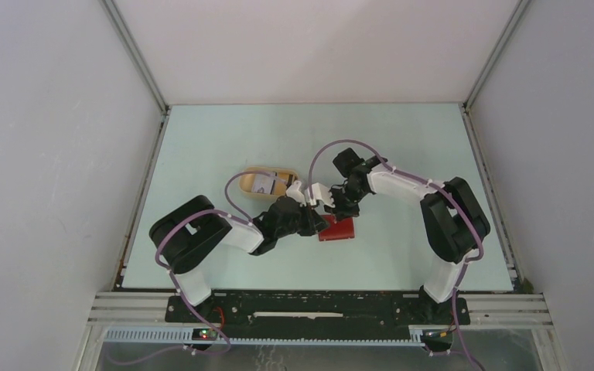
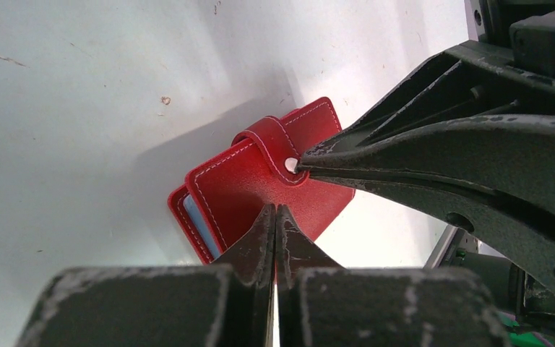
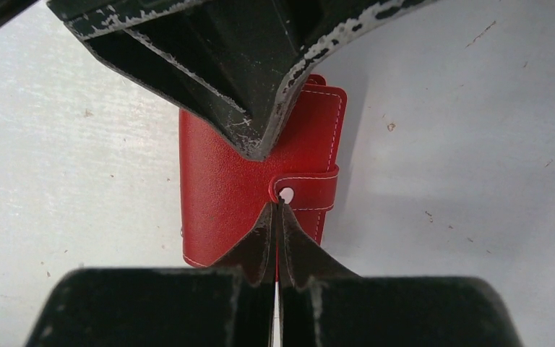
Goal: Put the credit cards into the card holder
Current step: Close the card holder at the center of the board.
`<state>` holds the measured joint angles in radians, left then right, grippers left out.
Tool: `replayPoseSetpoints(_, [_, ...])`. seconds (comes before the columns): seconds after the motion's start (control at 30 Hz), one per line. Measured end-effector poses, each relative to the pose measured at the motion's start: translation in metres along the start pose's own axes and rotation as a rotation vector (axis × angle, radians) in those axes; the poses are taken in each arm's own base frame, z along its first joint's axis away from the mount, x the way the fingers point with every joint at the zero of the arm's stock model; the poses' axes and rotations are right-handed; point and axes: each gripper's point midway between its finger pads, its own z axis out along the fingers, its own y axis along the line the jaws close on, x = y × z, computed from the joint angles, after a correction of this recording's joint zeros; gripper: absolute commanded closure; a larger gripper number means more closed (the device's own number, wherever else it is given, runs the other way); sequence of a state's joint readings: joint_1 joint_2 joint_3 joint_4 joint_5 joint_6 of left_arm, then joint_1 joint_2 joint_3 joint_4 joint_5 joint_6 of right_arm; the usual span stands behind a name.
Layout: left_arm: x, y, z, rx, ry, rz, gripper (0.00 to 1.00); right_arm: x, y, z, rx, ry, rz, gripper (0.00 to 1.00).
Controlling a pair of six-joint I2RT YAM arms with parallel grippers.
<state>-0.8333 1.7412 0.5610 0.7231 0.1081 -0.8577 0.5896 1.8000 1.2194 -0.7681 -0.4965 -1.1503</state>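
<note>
Mid-table on the scuffed pale green tabletop (image 1: pixel 402 139), the small red stitched folding card holder (image 2: pixel 246 184) lies folded. The left gripper (image 2: pixel 275 210) and right gripper (image 3: pixel 277 206), each with its jaws pressed together, touch its cover. Beyond, a tan oval dish (image 1: pixel 244 185) holds pale credit cards (image 1: pixel 265 182). Plain white walls (image 1: pixel 309 46) enclose the table.

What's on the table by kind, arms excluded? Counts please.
Red wallet: 1
Tan dish: 1
Pale card: 1 showing in the dish; any under it can't be told
Total: 3
</note>
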Motion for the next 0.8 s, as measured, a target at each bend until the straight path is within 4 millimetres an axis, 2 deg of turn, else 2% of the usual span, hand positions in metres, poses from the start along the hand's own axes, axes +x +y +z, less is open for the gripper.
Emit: replayPoseSetpoints(0.8, [0.0022,-0.0002,-0.002,0.014,-0.001,-0.007,1.0,-0.0019,0.0072,0.0012,0.031,0.015,-0.077,1.0])
